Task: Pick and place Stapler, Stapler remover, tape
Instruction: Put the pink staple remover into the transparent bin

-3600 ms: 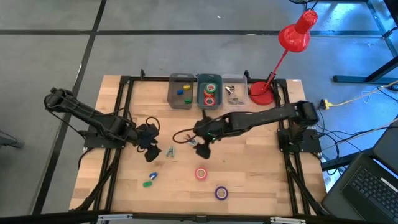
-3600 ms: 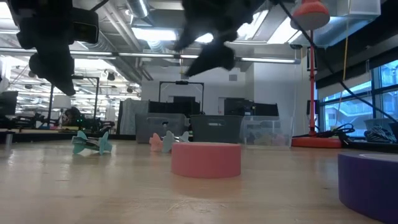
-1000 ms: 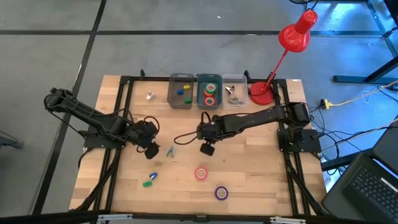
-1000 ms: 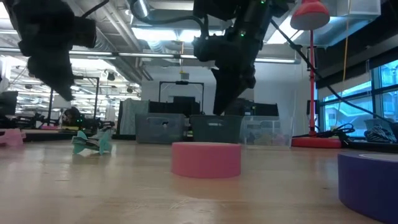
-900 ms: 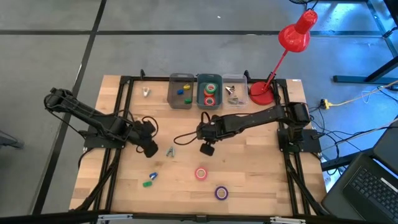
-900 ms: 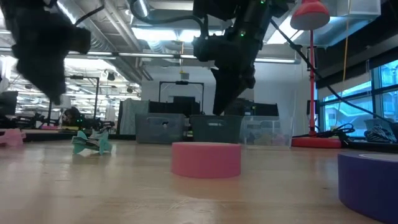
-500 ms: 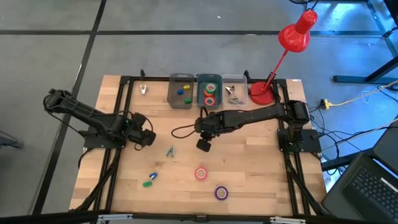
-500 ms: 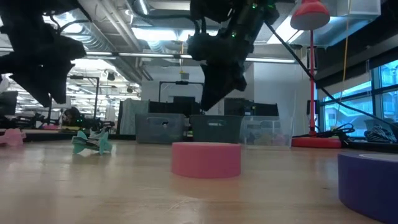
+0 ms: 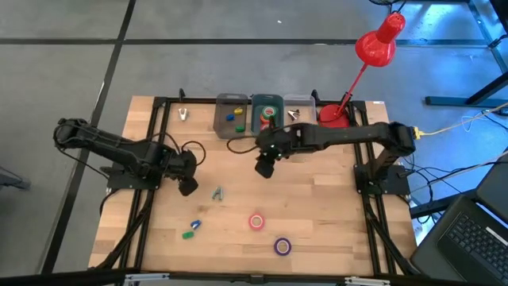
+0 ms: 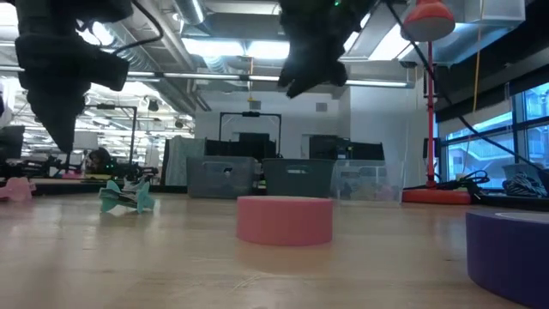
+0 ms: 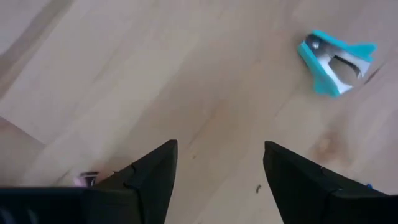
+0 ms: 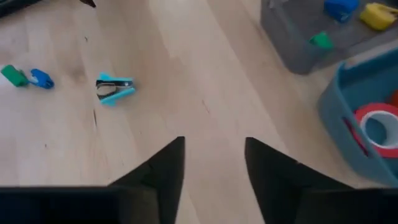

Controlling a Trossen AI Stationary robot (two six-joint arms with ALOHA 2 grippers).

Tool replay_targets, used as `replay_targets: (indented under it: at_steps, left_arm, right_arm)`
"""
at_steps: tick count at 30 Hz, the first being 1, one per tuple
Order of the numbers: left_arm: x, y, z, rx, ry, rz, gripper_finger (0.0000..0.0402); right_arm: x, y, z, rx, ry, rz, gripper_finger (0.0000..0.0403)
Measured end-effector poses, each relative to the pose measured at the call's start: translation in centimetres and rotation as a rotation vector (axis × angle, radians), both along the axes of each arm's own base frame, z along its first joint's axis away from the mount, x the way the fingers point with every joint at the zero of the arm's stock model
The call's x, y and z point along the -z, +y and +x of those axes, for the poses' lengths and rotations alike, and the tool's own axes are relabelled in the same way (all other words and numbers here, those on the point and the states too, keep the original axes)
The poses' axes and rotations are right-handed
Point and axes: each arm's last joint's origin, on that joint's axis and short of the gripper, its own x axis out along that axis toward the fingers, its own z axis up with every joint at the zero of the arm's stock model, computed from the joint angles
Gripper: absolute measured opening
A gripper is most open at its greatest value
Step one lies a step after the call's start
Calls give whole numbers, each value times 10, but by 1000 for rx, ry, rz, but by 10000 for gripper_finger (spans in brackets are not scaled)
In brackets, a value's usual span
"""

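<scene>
Teal stapler remover (image 9: pixel 217 193) lies on the desk (image 9: pixel 317 206) just beside our empty, parted left claw (image 9: pixel 188 186), clearly nearer than our right claw (image 9: pixel 263 168), also parted and empty.

Teal staple remover (image 9: pixel 217 193) and pink tape (image 9: pixel 256 222) lie on table.

The purple tape roll (image 10: pixel 513 255) is cut off by the low view's right edge, the red tape roll (image 12: pixel 377 126) by the right wrist view's edge.
</scene>
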Motion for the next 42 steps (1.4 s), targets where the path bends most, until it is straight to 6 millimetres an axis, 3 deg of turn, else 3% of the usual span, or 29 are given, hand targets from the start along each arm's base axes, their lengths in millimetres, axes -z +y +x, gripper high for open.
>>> replay_targets:
  at_steps: [9,20,28,33,37,42]
  left_arm:
    - [15,24,-6,-16,278,-122,225]
    - [42,37,3,136,529,-141,225]
    - [47,39,10,148,489,-278,225]
    - [38,43,19,129,423,-330,228]
    - [18,48,31,112,369,-335,228]
    - [-1,50,33,208,406,-304,228]
  right_arm:
    - [-21,-13,-16,12,-25,-13,242]
    - [-20,-14,-17,-4,-9,13,248]
    - [-20,-14,-17,-24,-12,-3,248]
    - [-20,-14,-17,-24,-11,-3,248]
    - [-20,-14,-17,-30,-5,-7,248]
    - [-16,-14,-21,-35,52,-3,248]
